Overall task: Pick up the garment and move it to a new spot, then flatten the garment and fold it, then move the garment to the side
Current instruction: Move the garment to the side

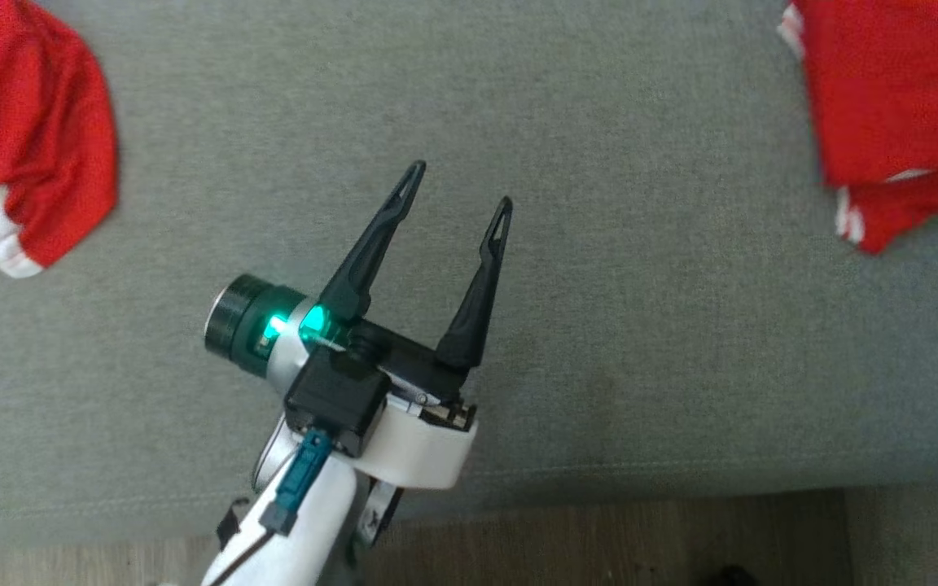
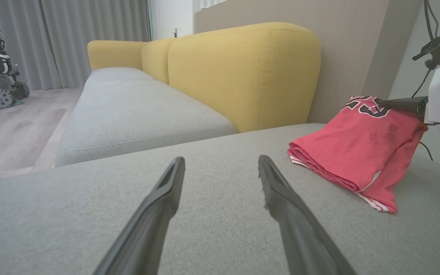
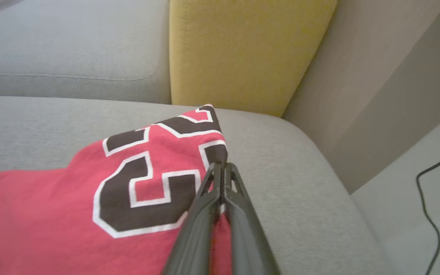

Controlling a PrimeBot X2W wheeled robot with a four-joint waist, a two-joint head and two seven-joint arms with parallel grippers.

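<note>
The garment [image 1: 892,98] is red and folded. It lies on the gray seat [image 1: 599,366], far over on the robot's right side. Part of it runs off the top corner of the head view, so I cannot tell its long way from there.

The right gripper [image 3: 222,166] has its two fingers pressed tight together, with the garment's edge pinched between them. The pinch is right beside the big dark number. The left gripper [image 1: 460,185] is over the bare middle of the seat. Its fingers are spread wide and hold nothing. The garment lies off to its right, well apart from it. So the right arm is the near one, and I think it should do the move to the side.

The head view also shows another red cloth [image 1: 29,138] far on the left. The left wrist view shows the fold partly lifted, with the right arm at its far corner and a yellow back [image 2: 243,72] behind. The right wrist view shows the pinch up close, and a cord [image 3: 430,198] on the floor.
</note>
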